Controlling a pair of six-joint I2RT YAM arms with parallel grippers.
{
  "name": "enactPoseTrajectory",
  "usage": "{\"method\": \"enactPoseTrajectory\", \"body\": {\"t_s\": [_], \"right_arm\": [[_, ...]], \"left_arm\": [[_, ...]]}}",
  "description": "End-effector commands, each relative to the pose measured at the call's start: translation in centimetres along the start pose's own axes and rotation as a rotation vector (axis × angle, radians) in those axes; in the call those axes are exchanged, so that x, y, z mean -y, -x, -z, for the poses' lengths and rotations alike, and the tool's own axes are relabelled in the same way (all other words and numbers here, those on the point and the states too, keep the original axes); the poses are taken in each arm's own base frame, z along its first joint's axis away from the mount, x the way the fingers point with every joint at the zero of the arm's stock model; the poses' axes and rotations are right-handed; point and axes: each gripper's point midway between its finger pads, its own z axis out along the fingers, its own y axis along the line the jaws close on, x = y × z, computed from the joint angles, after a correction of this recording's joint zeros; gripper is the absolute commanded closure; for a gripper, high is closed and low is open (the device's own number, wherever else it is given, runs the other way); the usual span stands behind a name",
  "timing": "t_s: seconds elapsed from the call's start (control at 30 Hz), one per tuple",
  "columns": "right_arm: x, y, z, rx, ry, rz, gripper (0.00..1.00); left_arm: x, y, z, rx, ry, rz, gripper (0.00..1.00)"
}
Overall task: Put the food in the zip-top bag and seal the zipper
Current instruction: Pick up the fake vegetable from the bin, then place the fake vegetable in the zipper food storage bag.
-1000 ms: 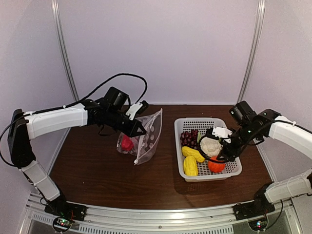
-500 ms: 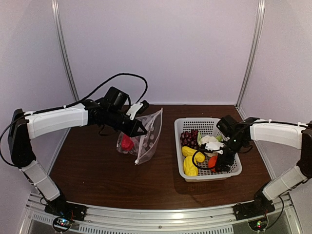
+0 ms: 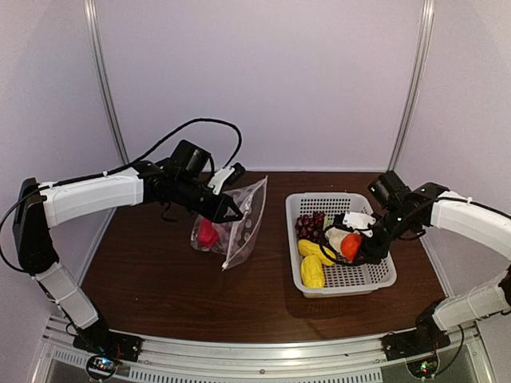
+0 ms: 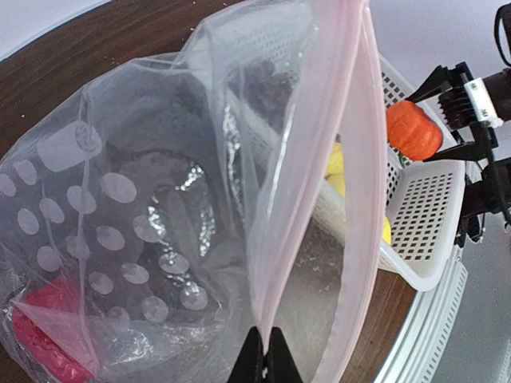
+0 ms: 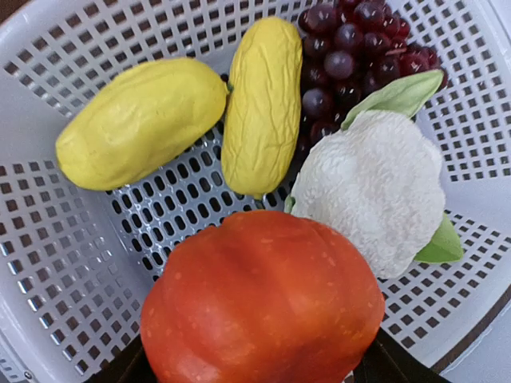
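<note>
My left gripper (image 3: pixel 229 214) (image 4: pixel 267 355) is shut on the zipper (image 4: pixel 307 183) strip of the zip-top bag (image 3: pixel 242 227) (image 4: pixel 136 215). It holds the bag's mouth up and open toward the basket. A red pepper (image 3: pixel 207 234) (image 4: pixel 44 339) lies inside the bag. My right gripper (image 3: pixel 354 247) (image 5: pixel 255 363) is shut on the orange round fruit (image 3: pixel 350 245) (image 5: pixel 263 307) (image 4: pixel 413 130), lifted just above the basket. Below it lie two yellow pieces (image 5: pixel 140 120) (image 5: pixel 263 104), the dark grapes (image 5: pixel 351 36) (image 3: pixel 310 225) and the white cauliflower (image 5: pixel 375 187).
The white perforated basket (image 3: pixel 375 279) (image 5: pixel 48 239) (image 4: pixel 419 215) stands on the brown table (image 3: pixel 160 287), right of the bag. White walls and metal posts close the back and sides. The table's near edge is a metal rail (image 3: pixel 255 355).
My right gripper closed round the orange fruit in the basket's near right corner and raised it toward the basket's middle. The left gripper and the bag have not moved.
</note>
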Motion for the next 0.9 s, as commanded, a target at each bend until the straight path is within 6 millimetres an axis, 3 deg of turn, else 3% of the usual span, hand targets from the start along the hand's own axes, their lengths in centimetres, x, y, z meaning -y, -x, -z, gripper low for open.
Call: {"method": "enactPoseTrajectory", "body": {"t_s": [0.0, 0.13, 0.33, 0.43, 0.67, 0.87], "right_arm": [[-0.8, 3.0, 3.6, 0.155, 0.051, -0.026, 0.36], [-1.0, 5.9, 6.2, 0.255, 0.099, -0.012, 0.37], [-1.3, 14.5, 13.5, 0.542, 0.217, 0.064, 0.37], [-2.2, 18.2, 15.6, 0.662, 0.286, 0.087, 0.36], [-6.1, 24.0, 18.2, 0.810, 0.448, 0.152, 0.35], [-7.0, 27.8, 19.1, 0.909, 0.578, 0.058, 0.33]], "left_arm": [[1.8, 2.7, 2.1, 0.071, -0.039, 0.007, 1.00], [2.5, 2.8, 2.2, 0.076, -0.050, 0.045, 1.00], [3.3, 3.8, 2.0, 0.104, -0.053, 0.086, 1.00], [3.3, 4.7, 1.8, 0.125, -0.056, 0.139, 1.00], [4.1, 6.8, 2.4, 0.171, -0.070, 0.209, 1.00], [5.2, 8.9, 3.6, 0.233, -0.103, 0.247, 1.00]]}}
